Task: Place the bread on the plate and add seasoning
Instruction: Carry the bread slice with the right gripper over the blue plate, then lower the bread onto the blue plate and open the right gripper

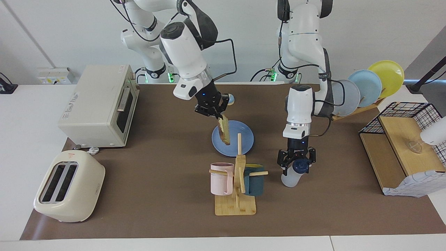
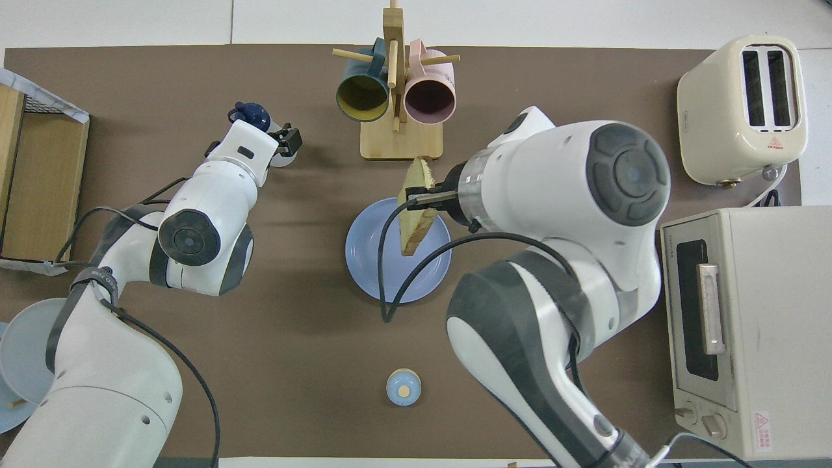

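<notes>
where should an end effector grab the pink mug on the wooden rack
Take the pink mug by its body, coming from the right arm's end of the table. Its handle is hooked on a peg of the mug rack, and the teal mug blocks the rack's other flank.

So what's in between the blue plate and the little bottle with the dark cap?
Nothing. In the overhead view, only bare brown table lies between the plate and the seasoning. The mug rack stands off to the side, farther from the robots.
</notes>
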Tool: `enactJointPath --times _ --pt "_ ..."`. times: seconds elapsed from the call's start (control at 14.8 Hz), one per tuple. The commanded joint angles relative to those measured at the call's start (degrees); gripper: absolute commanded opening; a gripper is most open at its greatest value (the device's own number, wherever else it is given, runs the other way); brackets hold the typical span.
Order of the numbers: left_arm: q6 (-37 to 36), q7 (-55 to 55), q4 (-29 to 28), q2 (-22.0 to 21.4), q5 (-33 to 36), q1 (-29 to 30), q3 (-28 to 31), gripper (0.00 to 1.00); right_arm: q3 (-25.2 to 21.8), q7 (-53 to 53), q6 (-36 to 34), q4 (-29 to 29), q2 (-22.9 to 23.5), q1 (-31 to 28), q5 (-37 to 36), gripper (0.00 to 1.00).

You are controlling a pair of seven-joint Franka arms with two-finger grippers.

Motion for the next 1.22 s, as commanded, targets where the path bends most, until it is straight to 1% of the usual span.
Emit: enactJointPath --times 0.0,0.27,0.47,0.68,0.88,1.02,1.15 --pt "2.17 -0.52 0.81 1.38 -1.07 -1.25 1.37 1.0 -0.12 2.04 8.0 -6.74 -1.07 2.34 1.29 0.0" --pt "4.98 -0.52 -1.56 1.2 -1.07 -1.51 1.37 1.0 -0.12 2.92 17.76 -13.24 -0.54 4.63 1.29 0.0" --pt "5.96 -0.52 -1.92 1.2 -1.07 -1.51 1.37 1.0 -0.12 4.59 18.39 -14.93 -0.98 5.59 1.29 0.0" --pt "5.96 -0.52 -1.92 1.2 -1.07 -1.51 1.37 0.99 -0.03 4.59 21.73 -17.21 -1.42 6.56 1.38 0.0" --pt "5.96 -0.52 -2.01 1.2 -1.07 -1.51 1.37 0.91 -0.03 4.42 22.87 -19.58 -2.3 7.18 1.38 0.0" --pt "6.13 -0.52 -2.09 1.2 -1.07 -1.6 1.37 0.78 -0.03 3.8 25.42 -21.78 -2.91 7.18 1.38 0.0" --pt "6.31 -0.52 -2.36 1.12 -1.07 -1.6 1.37 0.69 -0.03 2.41 25.43 -22.49 -3.18 7.09 1.29 0.0"
